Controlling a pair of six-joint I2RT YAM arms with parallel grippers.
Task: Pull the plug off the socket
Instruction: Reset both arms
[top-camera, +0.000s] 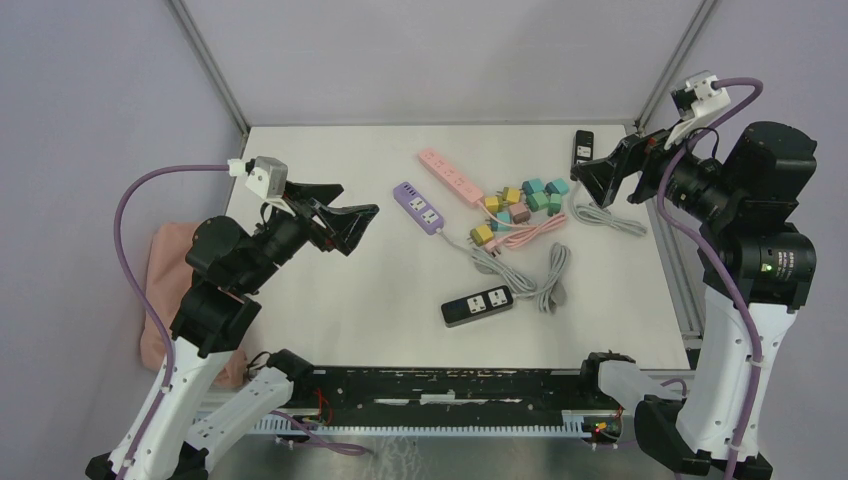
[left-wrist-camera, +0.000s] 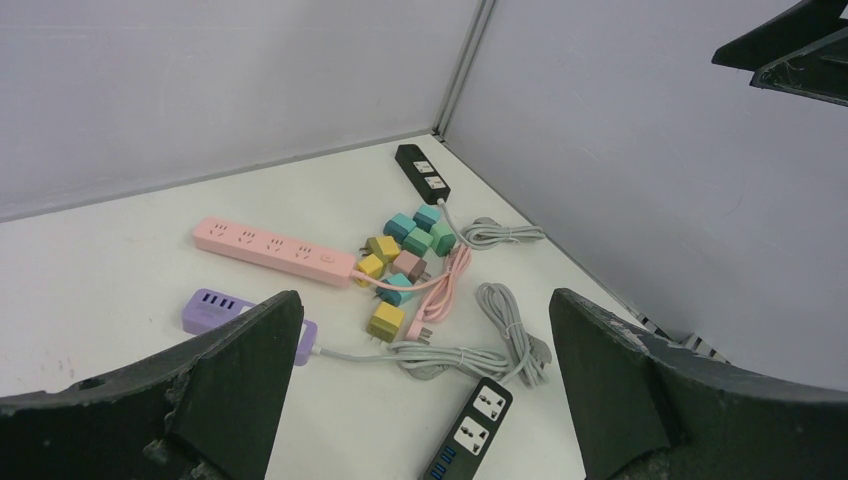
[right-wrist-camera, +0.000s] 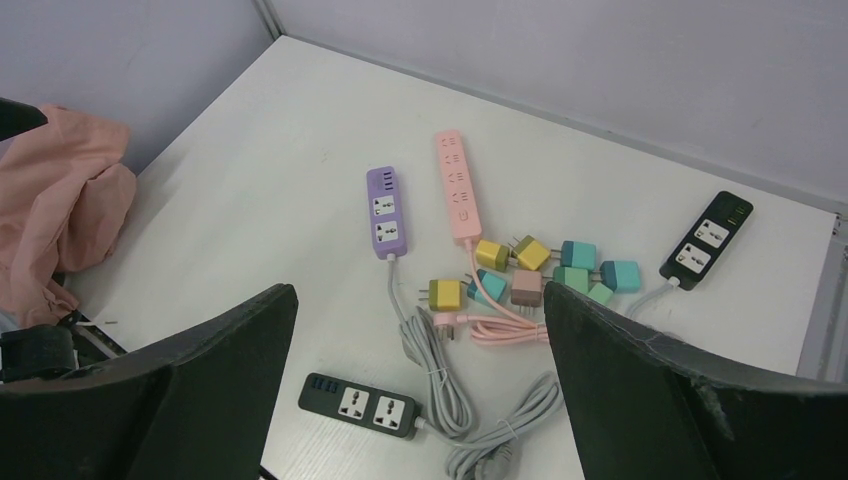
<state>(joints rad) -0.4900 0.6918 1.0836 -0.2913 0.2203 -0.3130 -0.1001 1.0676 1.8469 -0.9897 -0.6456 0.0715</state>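
left gripper (top-camera: 360, 230) spread | right gripper (top-camera: 582, 187) spread | loose plugs (top-camera: 525, 200) heaped beside pink strip (top-camera: 452, 177) | grey cords (top-camera: 530, 275) coiled nearby

We were looking at a robotics lab's test cell, not a lived-in room: a plain white tabletop (top-camera: 330, 300) stood boxed in by blank pale lilac wall panels (top-camera: 430, 50) joined at bare aluminium corner posts (top-camera: 206, 60). A white-and-black left robot arm (top-camera: 215, 310) and a matching right robot arm (top-camera: 765, 260) were bolted by a black mounting rail (top-camera: 450, 385) at the near edge, each trailing a purple cable hose (top-camera: 190, 168). We saw props laid out like test pieces: a pink power strip (top-camera: 452, 178), a purple power strip (top-camera: 420, 207) and a black power strip (top-camera: 478, 305) near small coloured cube plugs (top-camera: 525, 198).
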